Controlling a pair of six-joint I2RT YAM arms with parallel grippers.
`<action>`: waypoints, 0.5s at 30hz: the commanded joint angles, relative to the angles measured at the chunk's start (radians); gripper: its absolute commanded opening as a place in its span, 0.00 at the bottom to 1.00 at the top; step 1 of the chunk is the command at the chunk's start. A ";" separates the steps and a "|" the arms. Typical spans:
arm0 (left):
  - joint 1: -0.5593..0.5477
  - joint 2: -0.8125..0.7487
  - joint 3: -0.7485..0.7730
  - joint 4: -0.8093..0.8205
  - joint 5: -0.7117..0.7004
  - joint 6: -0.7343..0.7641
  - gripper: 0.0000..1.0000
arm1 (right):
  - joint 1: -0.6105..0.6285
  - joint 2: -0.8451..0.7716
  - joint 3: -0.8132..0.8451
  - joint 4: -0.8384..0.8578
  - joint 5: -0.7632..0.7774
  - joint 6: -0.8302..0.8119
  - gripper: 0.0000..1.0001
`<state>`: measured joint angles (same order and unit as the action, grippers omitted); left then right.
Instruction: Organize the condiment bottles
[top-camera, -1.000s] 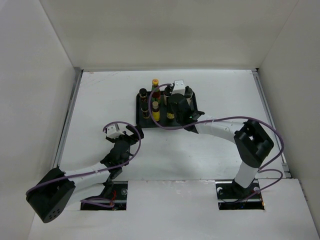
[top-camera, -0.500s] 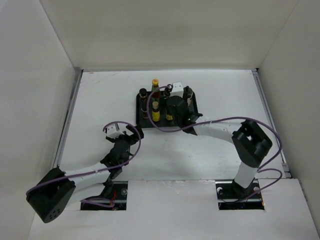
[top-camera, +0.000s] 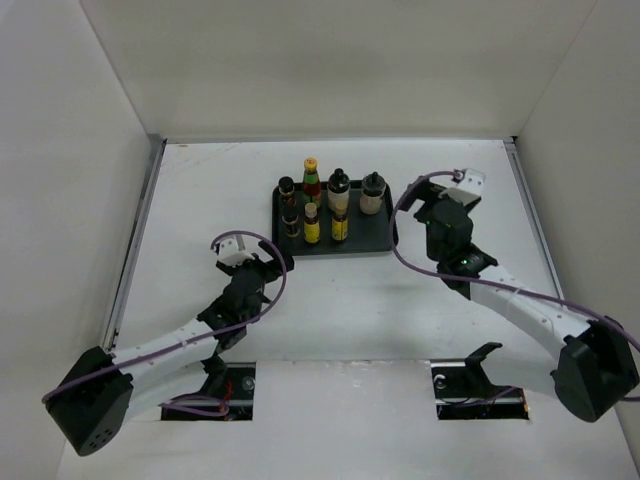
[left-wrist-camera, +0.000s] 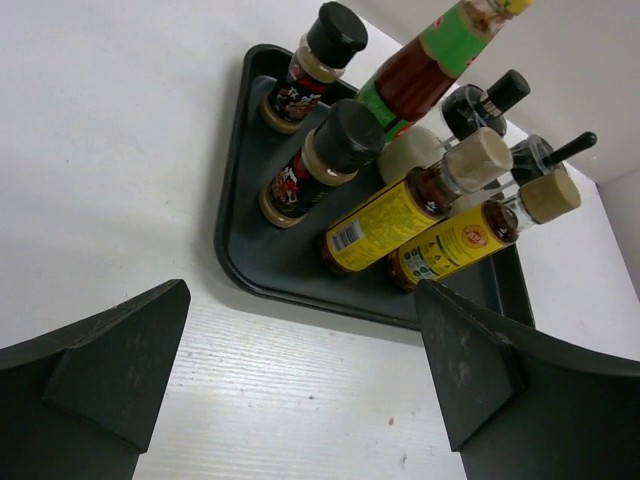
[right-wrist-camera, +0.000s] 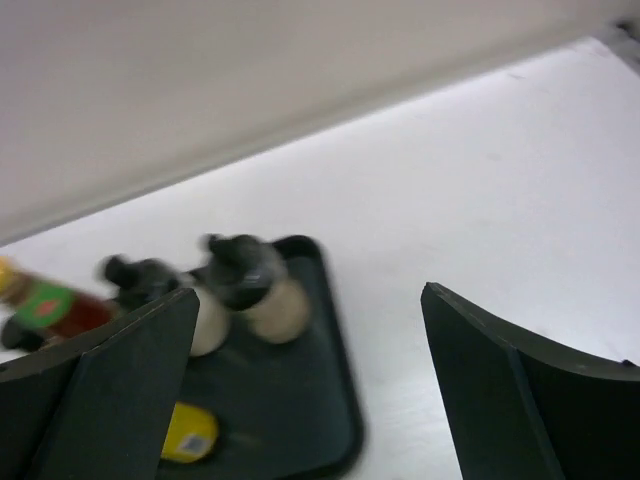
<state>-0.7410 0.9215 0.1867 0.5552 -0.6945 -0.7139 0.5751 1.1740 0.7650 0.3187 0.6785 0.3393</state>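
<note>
Top external view: shows a white table (top-camera: 200, 200) walled at 9, 12 and 3 o'clock. Has the left arm (top-camera: 170, 345) reaching in from 7 o'clock and the right arm (top-camera: 520, 305) from 4 o'clock. Sets a flat black tray (top-camera: 381, 232) toward 12 o'clock from the table's middle, with all seven bottles (top-camera: 330, 205) upright on it and none elsewhere. Puts the left gripper (top-camera: 262, 262) over bare table at 7 o'clock from the tray, near its front left corner but apart from it, aimed toward 1 o'clock. Shows, from the left wrist, both fingers spread wide, released, with nothing between them but table and tray rim. Puts the right gripper (top-camera: 440, 205) at 3 o'clock from the tray, near the right rim, clear of every bottle. Shows, from the blurred right wrist, those fingers likewise parted and empty, with the tray's far right corner just left of the middle in that view. Ranks the bottles in two rows. Back row, from 9 toward 3 o'clock: a dark jar (top-camera: 287, 190), the tall green-red bottle (top-camera: 311, 185), then the whitish bottles (top-camera: 339, 192) (top-camera: 373, 193). Front row, same direction: a second jar (top-camera: 291, 222), then the slim brown bottles (top-camera: 312, 228) (top-camera: 340, 226), close together, pale caps up.
</note>
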 joint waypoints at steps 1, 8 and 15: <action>-0.007 -0.042 0.069 -0.205 0.006 -0.004 1.00 | -0.074 -0.030 -0.125 0.051 -0.002 0.122 1.00; -0.082 -0.134 0.092 -0.486 0.010 -0.065 1.00 | -0.154 0.027 -0.230 0.120 0.009 0.230 1.00; -0.171 -0.176 0.169 -0.594 0.016 -0.078 1.00 | -0.165 0.029 -0.239 0.126 -0.003 0.244 1.00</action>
<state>-0.8852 0.7532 0.2760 0.0166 -0.6865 -0.7727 0.4179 1.2129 0.5224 0.3676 0.6811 0.5499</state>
